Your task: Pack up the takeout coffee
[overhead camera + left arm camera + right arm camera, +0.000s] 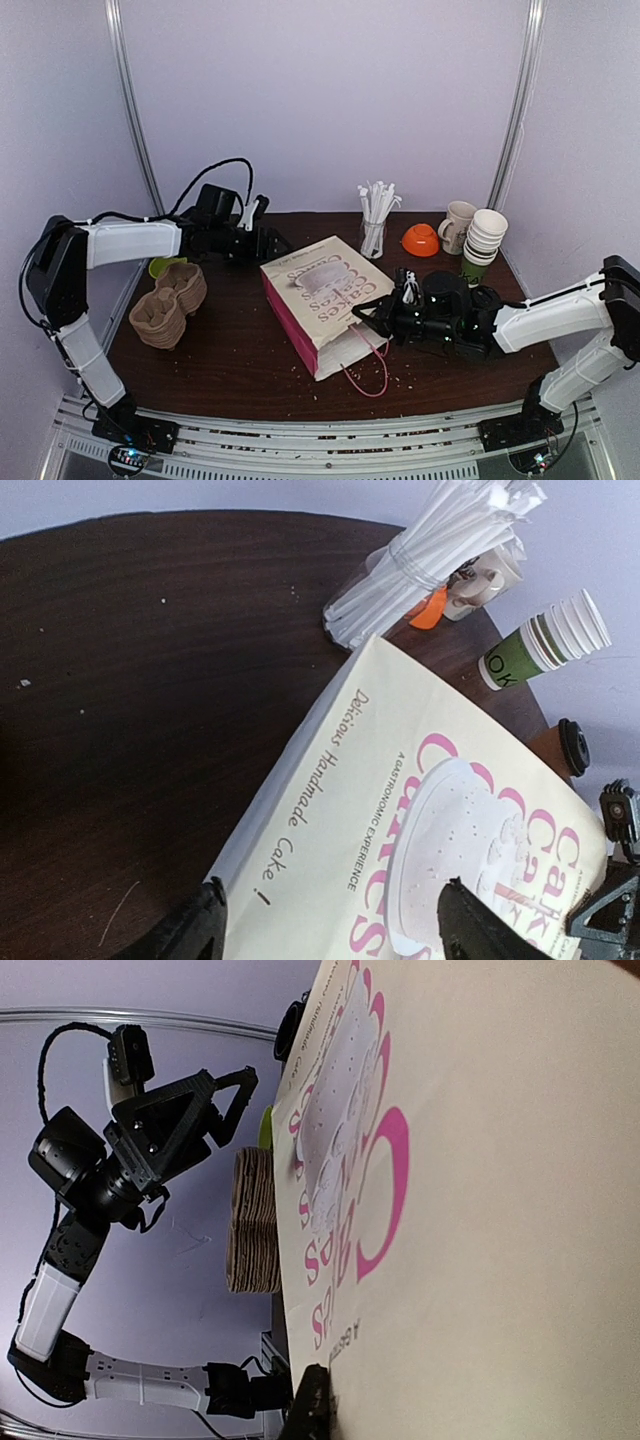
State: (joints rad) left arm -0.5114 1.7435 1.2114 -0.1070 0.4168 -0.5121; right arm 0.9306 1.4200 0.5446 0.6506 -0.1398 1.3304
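On the bench (230,350): a paper bag (320,295) lies flat on its side, with its mouth and pink handles toward the right arm.
Coffee (560,748): outside the bag, just past its far right edge and near the stack of cups (560,635). The overhead view does not show it.
Coffee axis: parallel to the standing cup stack, so upright, with the black lid on top.
Left end effector (332,892): open, fingers spread wide over the bag's closed end.
Right end effector (383,320): closed at the bag's mouth edge. I cannot tell whether it pinches any paper.
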